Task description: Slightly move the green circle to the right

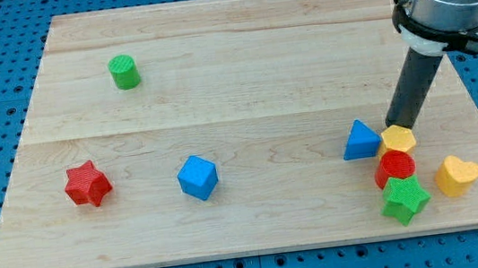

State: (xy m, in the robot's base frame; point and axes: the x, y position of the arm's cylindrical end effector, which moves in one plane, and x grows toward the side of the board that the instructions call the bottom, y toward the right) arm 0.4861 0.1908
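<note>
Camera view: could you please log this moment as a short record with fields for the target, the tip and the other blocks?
target: green circle, upper left of the board, standing alone
tip: my tip, at the view's right, just above the yellow hexagon, far from the target
cluster by tip: blue triangle, red circle, green star, yellow heart
elsewhere: red star, blue cube

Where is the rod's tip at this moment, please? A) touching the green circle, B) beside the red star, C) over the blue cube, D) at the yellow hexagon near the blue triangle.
D: my tip sits at the top edge of the yellow hexagon, just right of the blue triangle, far across the board from the green circle.
</note>
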